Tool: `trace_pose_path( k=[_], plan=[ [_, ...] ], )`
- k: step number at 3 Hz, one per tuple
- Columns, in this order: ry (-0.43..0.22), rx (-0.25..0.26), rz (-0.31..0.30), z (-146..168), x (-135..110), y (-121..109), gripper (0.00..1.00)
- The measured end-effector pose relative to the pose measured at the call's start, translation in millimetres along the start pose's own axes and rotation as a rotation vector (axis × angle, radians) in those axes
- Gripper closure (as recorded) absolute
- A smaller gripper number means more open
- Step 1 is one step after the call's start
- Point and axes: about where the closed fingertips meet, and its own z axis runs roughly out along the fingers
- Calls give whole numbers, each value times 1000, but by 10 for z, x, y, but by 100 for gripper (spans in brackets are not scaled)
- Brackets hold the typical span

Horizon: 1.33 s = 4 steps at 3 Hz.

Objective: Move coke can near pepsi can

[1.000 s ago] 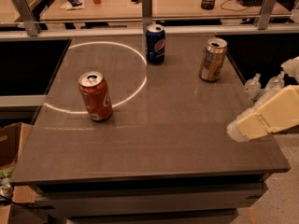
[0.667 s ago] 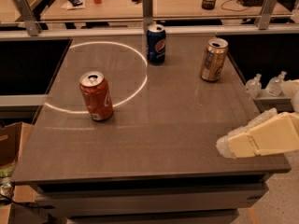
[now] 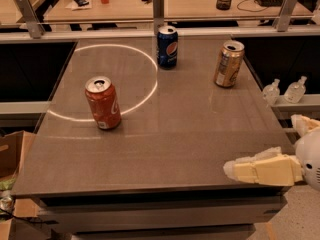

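Observation:
The coke can, red-orange with a silver top, stands upright on the left part of the grey table. The pepsi can, dark blue, stands upright at the table's far middle, well apart from the coke can. My gripper, cream-coloured, is low at the table's front right corner and points left. It is far from both cans and holds nothing that I can see.
A gold-tan can stands at the far right of the table. A bright ring of light lies on the table's left. Two small clear bottles sit on a ledge to the right. A cardboard box is on the floor at left.
My gripper has moved down, with hardly any move sideways. The cans have not moved.

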Motion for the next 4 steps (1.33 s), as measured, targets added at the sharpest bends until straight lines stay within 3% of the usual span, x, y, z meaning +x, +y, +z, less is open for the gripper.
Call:
trace_pose_path(
  k=[1, 2, 3, 4],
  plan=[
    [-76, 10, 53, 216, 198, -188, 0],
    [-178, -55, 76, 349, 126, -138, 0],
    [-236, -58, 63, 334, -2, -115, 0],
    [-236, -58, 63, 334, -2, -115, 0]
  ],
)
